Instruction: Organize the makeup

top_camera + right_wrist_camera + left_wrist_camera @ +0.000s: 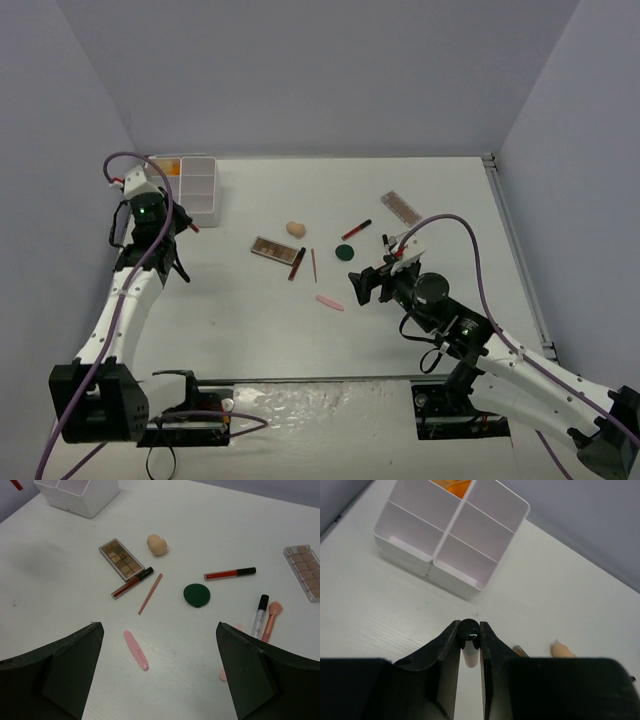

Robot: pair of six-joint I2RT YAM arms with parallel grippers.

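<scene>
Claws sit nearest the arm bases. We see the right claw point(157, 629) spread wide and holding nothing, hovering over the white worktop point(260, 335). Just below and left of it lies a flat pink stick point(136, 650). At its 1 o'clock a clear tube point(260, 615) with a black cap lies beside a pink applicator point(272, 616).

Taking the dark-green round compact point(196, 595) as the dial's centre in the top view, we place the rest of the makeup. A thin pink pencil point(150, 594) and a dark-red lip gloss point(132, 582) lie close together at 8 o'clock. Past them at 9 o'clock is a brown eyeshadow palette point(121, 559), its corner touching or nearly touching the gloss. The beige sponge point(157, 545) sits at 10 o'clock, apart from that palette. A red lip gloss point(230, 573) lies at 1 o'clock, and the second palette point(305, 570) is beyond it at 2 o'clock.

Over at the left, we find the left claw point(469, 630) clamped on a black-capped tube point(469, 641) with a red body, held above the worktop. Farther off, at its 11 o'clock, stands the white six-compartment box point(455, 579). Orange items point(452, 485) show in a far compartment, and its near compartments hold nothing we can see.
</scene>
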